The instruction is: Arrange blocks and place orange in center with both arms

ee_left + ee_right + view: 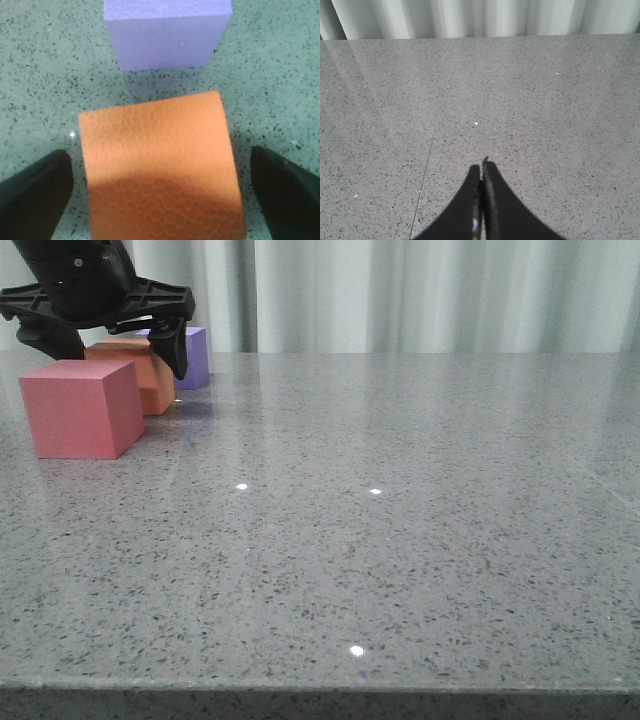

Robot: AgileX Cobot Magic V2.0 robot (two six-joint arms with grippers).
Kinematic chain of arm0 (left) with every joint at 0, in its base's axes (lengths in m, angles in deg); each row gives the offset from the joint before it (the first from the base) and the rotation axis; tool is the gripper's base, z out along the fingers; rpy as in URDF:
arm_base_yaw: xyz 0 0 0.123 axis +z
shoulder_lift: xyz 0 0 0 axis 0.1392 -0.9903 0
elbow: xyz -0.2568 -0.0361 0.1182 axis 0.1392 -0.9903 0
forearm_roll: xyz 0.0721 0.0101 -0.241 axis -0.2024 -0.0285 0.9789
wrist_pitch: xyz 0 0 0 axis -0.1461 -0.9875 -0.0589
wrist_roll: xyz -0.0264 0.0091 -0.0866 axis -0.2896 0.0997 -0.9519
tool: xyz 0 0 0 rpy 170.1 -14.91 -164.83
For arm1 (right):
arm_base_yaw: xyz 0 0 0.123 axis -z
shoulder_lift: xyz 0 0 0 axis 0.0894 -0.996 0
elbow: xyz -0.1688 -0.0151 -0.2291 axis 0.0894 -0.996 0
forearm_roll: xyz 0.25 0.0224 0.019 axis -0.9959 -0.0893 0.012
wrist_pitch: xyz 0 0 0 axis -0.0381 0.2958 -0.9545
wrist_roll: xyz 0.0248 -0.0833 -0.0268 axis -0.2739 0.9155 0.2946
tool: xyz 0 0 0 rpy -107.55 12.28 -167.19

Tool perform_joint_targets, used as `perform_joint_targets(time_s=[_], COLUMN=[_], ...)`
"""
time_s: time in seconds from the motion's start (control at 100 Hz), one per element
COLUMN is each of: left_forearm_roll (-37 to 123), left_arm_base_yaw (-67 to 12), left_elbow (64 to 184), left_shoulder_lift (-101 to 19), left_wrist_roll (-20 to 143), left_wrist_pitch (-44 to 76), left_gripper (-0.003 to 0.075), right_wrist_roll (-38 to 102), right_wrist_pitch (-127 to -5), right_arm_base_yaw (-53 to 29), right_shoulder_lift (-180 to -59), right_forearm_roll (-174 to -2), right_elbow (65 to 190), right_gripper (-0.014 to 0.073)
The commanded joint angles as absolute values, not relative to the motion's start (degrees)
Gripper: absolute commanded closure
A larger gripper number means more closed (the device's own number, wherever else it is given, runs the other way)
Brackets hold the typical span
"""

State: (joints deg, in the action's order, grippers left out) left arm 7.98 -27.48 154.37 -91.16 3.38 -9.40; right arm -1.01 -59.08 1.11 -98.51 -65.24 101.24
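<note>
The orange cube (145,375) stands at the far left of the table, with the purple cube (193,356) just behind it and the pinkish-red cube (82,408) in front of it. My left gripper (110,345) hangs open over the orange cube. In the left wrist view the orange cube (157,165) lies between the two dark fingers (32,195), with a gap on each side, and the purple cube (167,32) lies beyond it. My right gripper (482,172) is shut and empty above bare table; it does not show in the front view.
The grey speckled table (400,520) stretches to the right and toward the front edge. A pale curtain (420,290) hangs behind the table. A thin seam line (427,165) runs across the tabletop in the right wrist view.
</note>
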Motion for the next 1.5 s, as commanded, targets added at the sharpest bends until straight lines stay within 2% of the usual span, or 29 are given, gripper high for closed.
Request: perform_joint_targets(time_s=[0.0,0.33,1.02,1.1,1.17,1.24,1.31,1.49], left_forearm_roll=[7.47,6.33,3.30,3.30,3.30,3.30,3.30,3.30], left_arm_base_yaw=[-27.89,-27.89,-27.89,-27.89,-27.89,-27.89,-27.89,-27.89], left_elbow=[155.99,151.49,112.24,108.54,105.47,102.86,100.76,98.17], left_shoulder_lift=[-86.53,-70.87,-22.75,-18.25,-14.62,-11.47,-8.81,-5.20], left_wrist_roll=[3.38,3.38,3.27,3.27,3.27,3.27,3.27,3.27], left_wrist_pitch=[-7.53,-7.41,-1.87,-1.87,-1.87,-1.87,-1.87,-1.57], left_gripper=[0.0032,0.0032,0.0032,0.0057,0.0113,0.0207,0.0341,0.0743], right_wrist_roll=[-0.76,-0.76,-0.76,-0.76,-0.76,-0.76,-0.76,-0.76], right_wrist_pitch=[-63.09,-63.09,-63.09,-63.09,-63.09,-63.09,-63.09,-63.09], right_arm_base_yaw=[1.57,1.57,1.57,1.57,1.57,1.57,1.57,1.57], right_shoulder_lift=[-98.25,-98.25,-98.25,-98.25,-98.25,-98.25,-98.25,-98.25], right_forearm_roll=[-64.30,-64.30,-64.30,-64.30,-64.30,-64.30,-64.30,-64.30], right_elbow=[102.77,102.77,102.77,102.77,102.77,102.77,102.77,102.77], right_gripper=[0.0662,0.0662,0.0662,0.0662,0.0662,0.0662,0.0662,0.0662])
